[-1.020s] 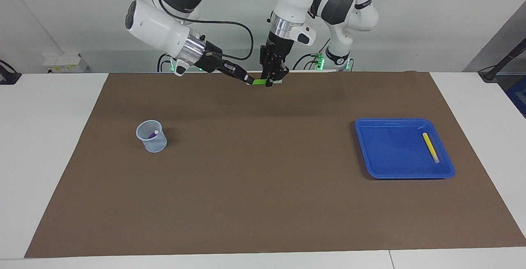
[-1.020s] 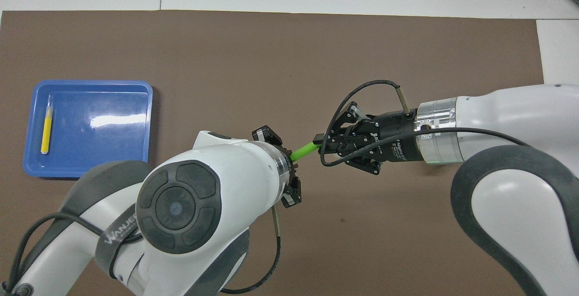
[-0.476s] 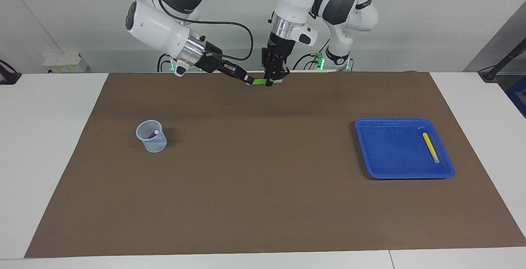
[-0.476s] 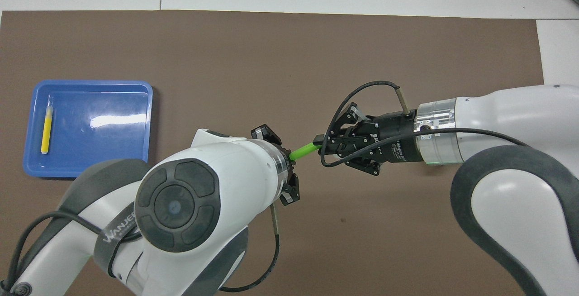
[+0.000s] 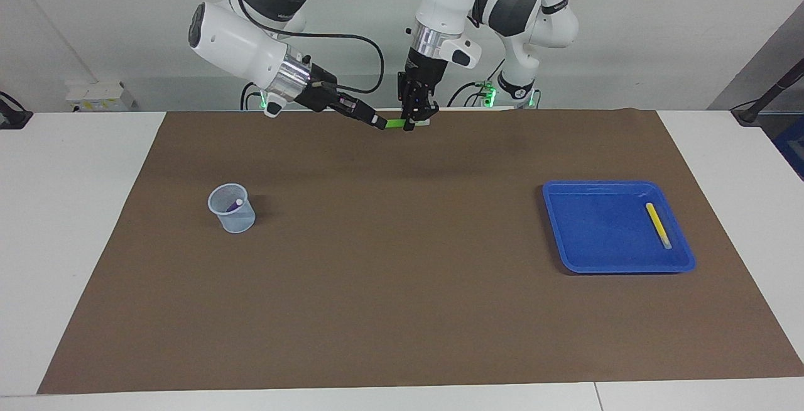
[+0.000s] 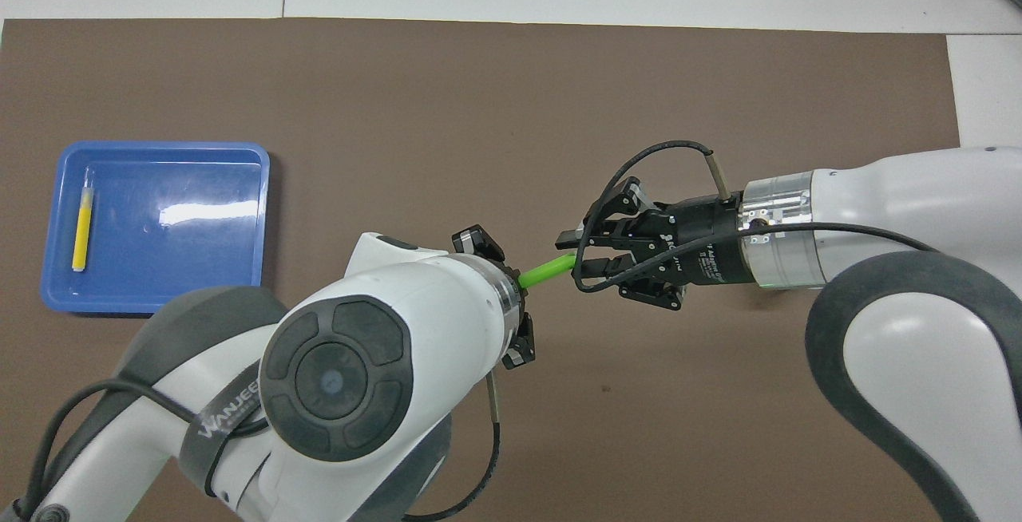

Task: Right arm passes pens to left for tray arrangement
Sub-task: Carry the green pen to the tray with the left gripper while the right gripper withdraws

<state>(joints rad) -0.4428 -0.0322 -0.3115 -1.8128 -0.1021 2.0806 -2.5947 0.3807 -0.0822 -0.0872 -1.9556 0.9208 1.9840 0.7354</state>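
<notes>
Counted: 3 pens, i.e. 1 yellow pen (image 5: 658, 225) in the tray, 1 green pen (image 5: 396, 124) up in the air between the grippers, 1 purple pen (image 5: 233, 205) in the cup. 1 blue tray (image 5: 568, 254), 1 clear cup (image 5: 237, 223), 1 brown mat (image 5: 402, 310). 2 arms w/ 2 grippers: left gripper (image 5: 411, 126) at 12 o'clock of the mat, right gripper (image 5: 379, 124) just beside it.

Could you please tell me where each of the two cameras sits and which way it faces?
Facing view: high across the table, looking at the robots; both arms show in part, the tray toward the left arm's end.
Overhead view: high above the robots' end, looking forward and steeply down; forearms and wrists fill the bottom.
Shared: left gripper and right gripper on the green pen, tray, yellow pen.
</notes>
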